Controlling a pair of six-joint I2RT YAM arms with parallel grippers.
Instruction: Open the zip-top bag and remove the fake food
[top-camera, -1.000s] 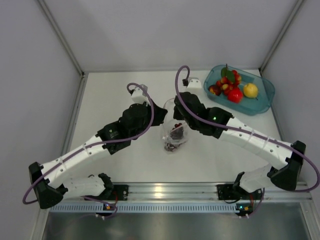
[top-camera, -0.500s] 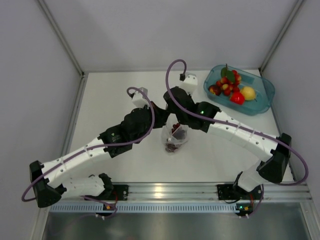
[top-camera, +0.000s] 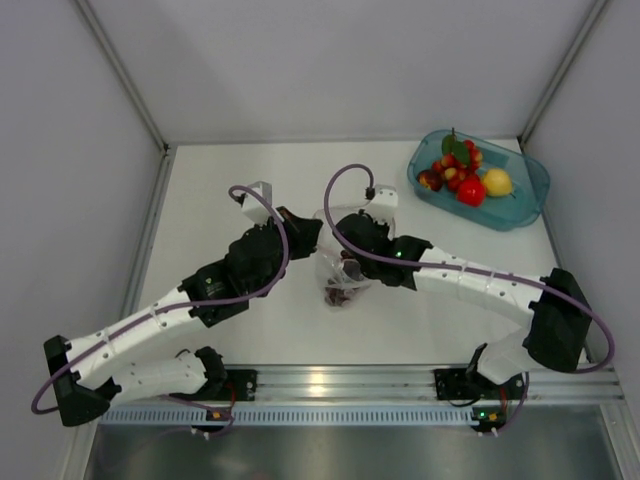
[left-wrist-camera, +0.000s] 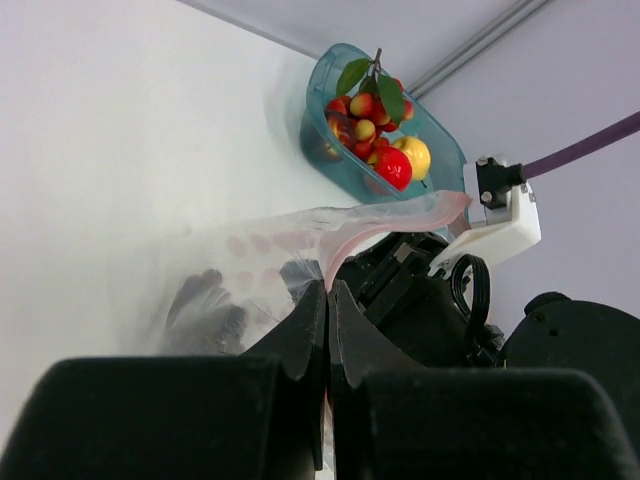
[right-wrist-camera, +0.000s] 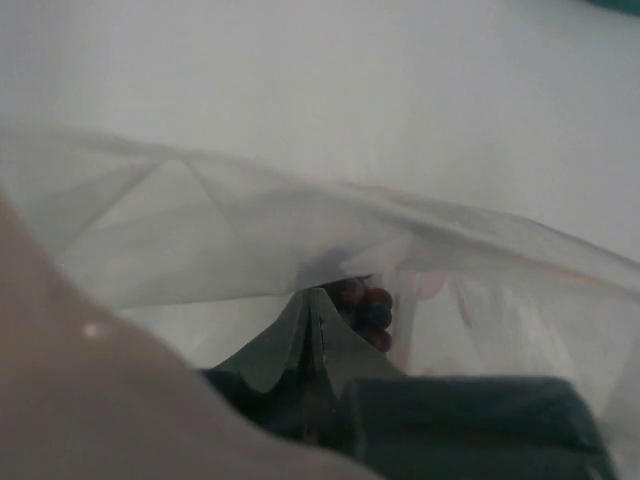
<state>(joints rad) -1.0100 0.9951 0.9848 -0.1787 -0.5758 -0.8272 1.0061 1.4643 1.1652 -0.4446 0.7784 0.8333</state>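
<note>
One zip-top bag (top-camera: 338, 272) stands at mid-tabletop (top-camera: 240, 180). Its mouth is up and its pink zip strip (left-wrist-camera: 400, 213) appears parted. Fake food in the bag: 1 dark grape bunch (top-camera: 340, 294) at the bottom.

Left jaws: shut on one lip of the bag, thin film pinched btwn the tips (left wrist view).

Right jaws: tips together, no gap, at the bag mouth just above the grapes. That view looks through plastic, so it cannot be told whether film is caught btwn the tips.

Rest of the fake food, i.e. apple (top-camera: 471, 190), lemon (top-camera: 499, 181) and berries (top-camera: 455, 160), sits in the teal tub (top-camera: 520, 205), well apart from the bag on its far-right side.

Probable faults from here:
1. Lip slip. The film is thin and slick, so any side pull could free it from the left jaws and collapse the mouth.
2. Film grab. If the right jaws open and re-close inside the narrow mouth, they may take plastic w/ the bunch. The whole bag would then lift, not the grapes.
3. Partial hold. The bunch is lumpy, so an off-centre pinch could drop it back in.
4. Wrist contact. Both wrists crowd the bag mouth, so a small lateral error could knock one against the other.
</note>
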